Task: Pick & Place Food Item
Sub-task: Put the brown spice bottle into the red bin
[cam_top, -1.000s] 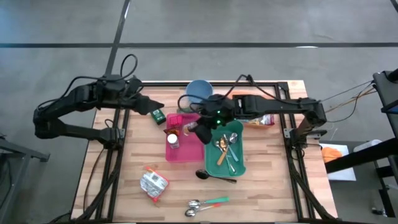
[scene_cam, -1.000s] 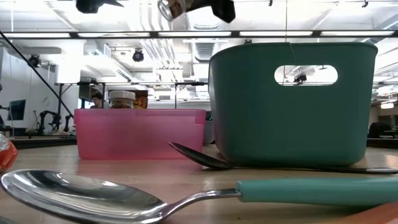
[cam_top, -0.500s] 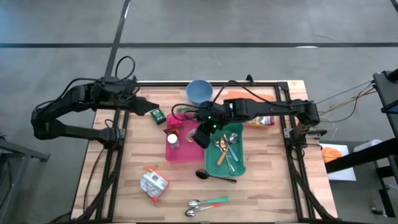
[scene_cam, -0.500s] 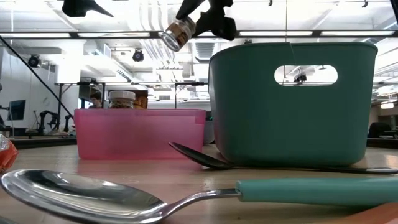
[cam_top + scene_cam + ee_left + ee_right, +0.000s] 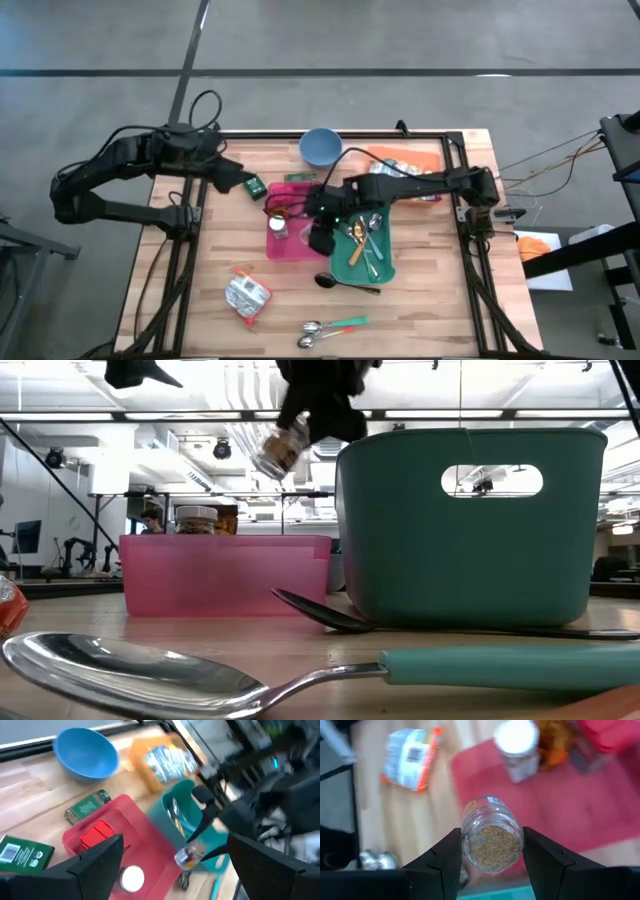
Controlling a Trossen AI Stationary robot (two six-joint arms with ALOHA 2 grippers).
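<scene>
right gripper (image 5: 492, 857) pinches a small spice jar (image 5: 492, 832) by its base, tilted above the pink bin (image 5: 300, 243) – probably to drop it among the other food items. left gripper (image 5: 170, 865), fingers spread, waits near the table's left edge.

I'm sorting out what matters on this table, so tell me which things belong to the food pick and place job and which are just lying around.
Job in hand:
- spice jar, held in the right end effector
- pink bin below it

Lying about:
- teal bin of cutlery
- blue bowl
- green box
- foil packet
- loose spoons
- left end effector, open, waiting
</scene>
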